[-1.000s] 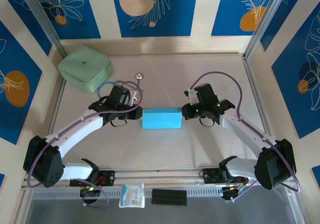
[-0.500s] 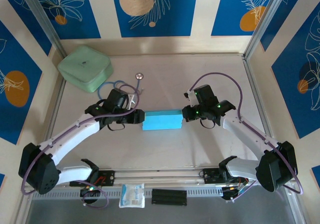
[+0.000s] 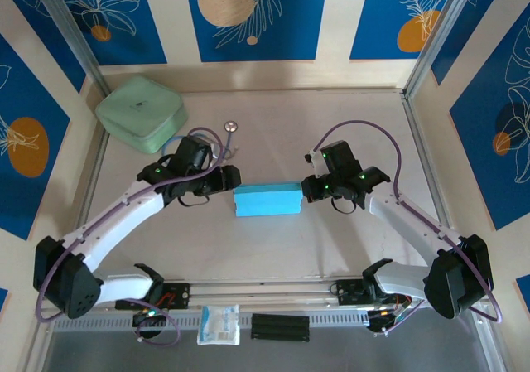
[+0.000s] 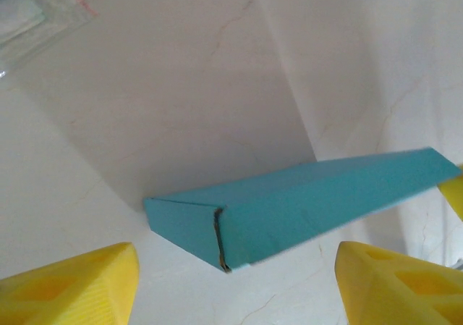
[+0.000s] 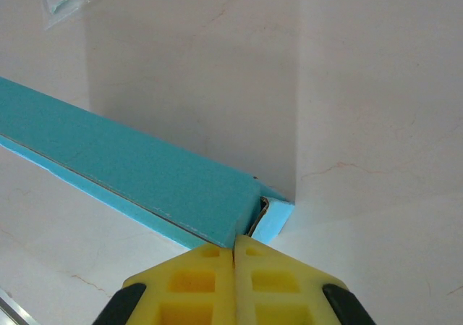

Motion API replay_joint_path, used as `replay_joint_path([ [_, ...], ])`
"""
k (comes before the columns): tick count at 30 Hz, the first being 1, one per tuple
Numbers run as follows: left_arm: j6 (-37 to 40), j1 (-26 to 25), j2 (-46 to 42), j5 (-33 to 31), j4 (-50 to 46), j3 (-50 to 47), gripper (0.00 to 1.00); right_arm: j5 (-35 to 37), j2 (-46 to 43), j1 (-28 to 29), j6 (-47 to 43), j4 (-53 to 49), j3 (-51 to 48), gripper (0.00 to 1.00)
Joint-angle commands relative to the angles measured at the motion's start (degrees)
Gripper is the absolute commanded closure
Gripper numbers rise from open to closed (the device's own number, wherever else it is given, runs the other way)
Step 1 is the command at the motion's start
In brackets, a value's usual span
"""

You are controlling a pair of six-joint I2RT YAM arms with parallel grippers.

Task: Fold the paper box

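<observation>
The paper box [image 3: 267, 199] lies flat mid-table as a slim teal rectangle, its ends folded in. My left gripper [image 3: 229, 181] stands open just off the box's left end, touching nothing. In the left wrist view the box's end [image 4: 304, 202] lies ahead of the gripper [image 4: 235, 285], with a yellow finger wide on each side. My right gripper [image 3: 305, 187] is shut, its tips against the box's right end. In the right wrist view the shut gripper [image 5: 234, 249] meets the corner of the box [image 5: 130, 169], where an end flap stands slightly ajar.
A mint-green rounded case [image 3: 141, 113] sits at the back left, with a blue-tubed stethoscope [image 3: 231, 127] beside it behind the left arm. A small clear packet [image 3: 219, 324] and a black strip [image 3: 280, 326] lie on the near rail. Side walls stand close.
My left gripper has opened and drawn back a little from the box's left end. The right gripper has stayed shut at the right end. The box has barely shifted.
</observation>
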Motion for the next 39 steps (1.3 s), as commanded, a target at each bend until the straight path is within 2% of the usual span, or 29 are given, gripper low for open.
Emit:
replay_joint_path([
  [1,-6.7,1.5,1.8,3.2,2.1,-0.4,0.28,1.1,0.4,0.6,-0.6,-6.8,-1.1,0.95],
  [4,-8.9,1.8,3.0,6.4,5.8,-2.6,0.29,1.2,0.4,0.6,-0.9,-7.0,-0.9,0.95],
  [7,-8.9,1.9,3.8,9.5,7.3,-3.8,0.41,1.5,0.5,0.6,-0.8,-7.1,-1.1,0.95],
  [9,-8.6,1.9,3.7,9.7,6.8,-4.8,0.47,1.3,0.6,0.6,-0.5,-6.8,-1.2,0.95],
  [15,-8.2,1.9,3.8,9.1,6.8,-9.1,0.53,0.6,1.0,0.6,0.9,-6.5,-0.7,0.91],
  [25,-8.4,1.9,3.9,8.2,8.4,-10.9,0.54,-2.5,0.6,0.5,2.2,-8.8,3.4,0.79],
  [32,-8.0,1.9,4.2,8.2,8.1,-9.9,0.54,-7.1,-3.2,-1.5,2.9,-8.5,4.9,0.74],
  [35,-8.1,1.8,4.1,8.2,8.0,-9.9,0.54,-9.4,-5.0,-2.9,3.6,-7.8,5.0,0.69],
  [39,-8.0,1.9,4.2,8.3,7.9,-9.8,0.54,-10.1,-6.0,-4.3,7.0,-5.6,4.9,0.56],
])
